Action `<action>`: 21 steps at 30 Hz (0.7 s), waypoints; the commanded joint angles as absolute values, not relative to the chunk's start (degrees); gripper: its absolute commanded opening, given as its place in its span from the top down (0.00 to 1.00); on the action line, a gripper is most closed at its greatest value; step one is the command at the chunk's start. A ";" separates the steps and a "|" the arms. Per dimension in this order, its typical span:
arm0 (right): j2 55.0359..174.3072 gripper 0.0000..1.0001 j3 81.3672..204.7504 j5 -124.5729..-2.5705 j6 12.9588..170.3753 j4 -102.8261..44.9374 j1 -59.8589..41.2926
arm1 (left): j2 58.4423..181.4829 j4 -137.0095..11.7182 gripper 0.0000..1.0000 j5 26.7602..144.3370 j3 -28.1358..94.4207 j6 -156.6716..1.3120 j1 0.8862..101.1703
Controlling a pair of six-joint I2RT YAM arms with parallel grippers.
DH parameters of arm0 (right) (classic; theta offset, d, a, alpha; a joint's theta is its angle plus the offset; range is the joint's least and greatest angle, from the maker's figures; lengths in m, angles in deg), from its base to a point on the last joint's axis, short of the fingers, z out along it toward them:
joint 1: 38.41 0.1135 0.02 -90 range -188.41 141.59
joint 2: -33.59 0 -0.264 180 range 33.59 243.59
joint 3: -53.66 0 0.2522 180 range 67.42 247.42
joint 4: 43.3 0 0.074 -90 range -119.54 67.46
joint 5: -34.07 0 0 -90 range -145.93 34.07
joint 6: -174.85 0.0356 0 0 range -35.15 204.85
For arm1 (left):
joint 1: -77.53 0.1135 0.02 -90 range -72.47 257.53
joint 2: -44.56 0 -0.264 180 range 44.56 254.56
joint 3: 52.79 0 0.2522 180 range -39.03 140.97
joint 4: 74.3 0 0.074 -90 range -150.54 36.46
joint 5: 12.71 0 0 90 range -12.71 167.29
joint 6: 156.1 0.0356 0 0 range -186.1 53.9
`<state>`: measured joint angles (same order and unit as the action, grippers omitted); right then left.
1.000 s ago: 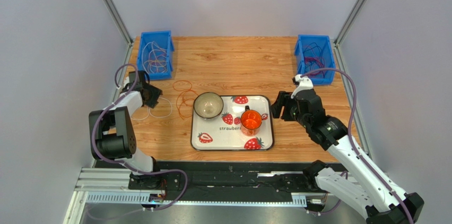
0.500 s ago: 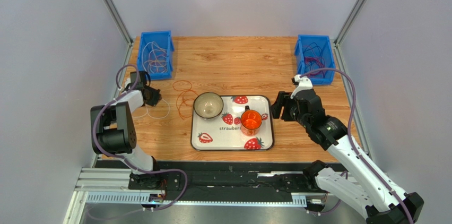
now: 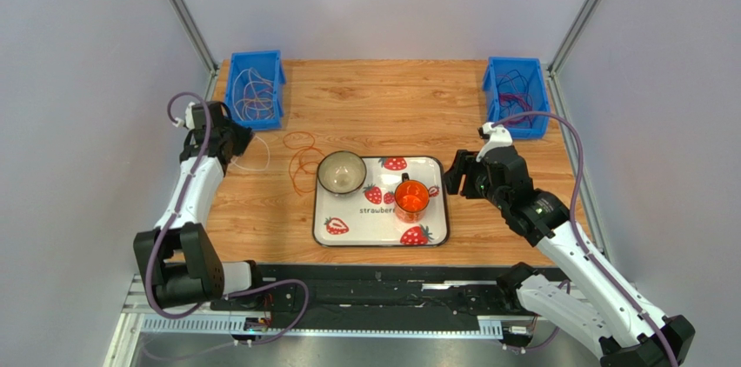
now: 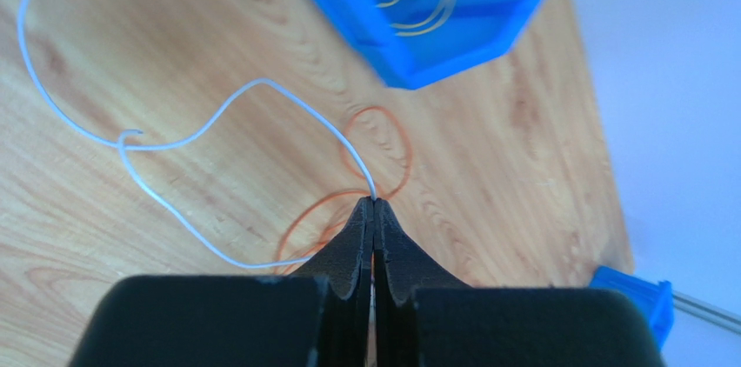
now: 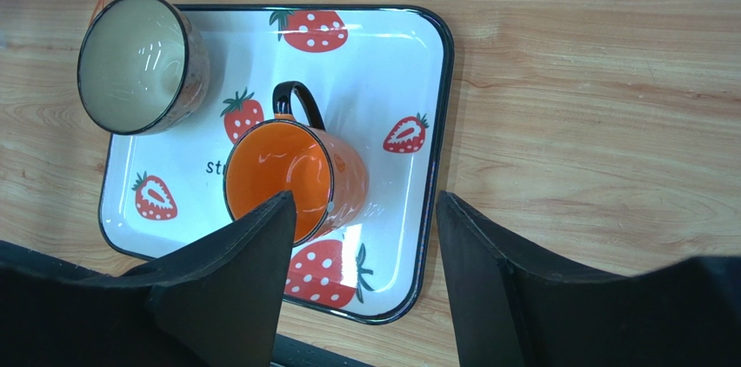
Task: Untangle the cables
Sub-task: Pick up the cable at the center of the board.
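Observation:
The cables are thin loops. A white cable (image 4: 261,81) runs across the wood and ends pinched in my left gripper (image 4: 374,202), which is shut on it just in front of the left blue bin (image 3: 255,87). In the top view the gripper (image 3: 241,137) is lifted, with the white cable (image 3: 261,151) trailing below it. Orange cables (image 3: 304,163) lie tangled on the table between that gripper and the bowl; one orange loop (image 4: 376,109) shows past the fingertips. My right gripper (image 5: 363,202) hangs open over the tray's right edge, holding nothing.
The left bin (image 4: 417,45) holds several pale and yellow cables; the right blue bin (image 3: 517,96) holds dark and purple ones. A strawberry tray (image 5: 435,123) carries a bowl (image 5: 139,63) and an orange cup (image 5: 287,180).
My left gripper shut on the white cable, then rose and moved back toward the left bin, dragging the white loop with it. The right arm stayed put.

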<state>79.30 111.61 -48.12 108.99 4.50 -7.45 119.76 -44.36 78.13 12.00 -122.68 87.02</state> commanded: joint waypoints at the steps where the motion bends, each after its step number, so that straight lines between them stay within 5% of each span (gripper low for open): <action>1: 78.07 0.36 113.13 -49.16 109.46 3.51 -7.21 | 114.35 -39.28 1.00 78.78 18.00 -117.08 86.93; 21: 77.10 0.37 111.72 -54.00 111.22 5.62 -7.21 | 112.49 -35.76 1.00 95.20 35.67 -106.18 86.93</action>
<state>77.69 111.61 -51.81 110.79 5.16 -7.45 110.84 -35.46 90.35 30.58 -110.70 87.02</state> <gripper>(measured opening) 0.629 0.008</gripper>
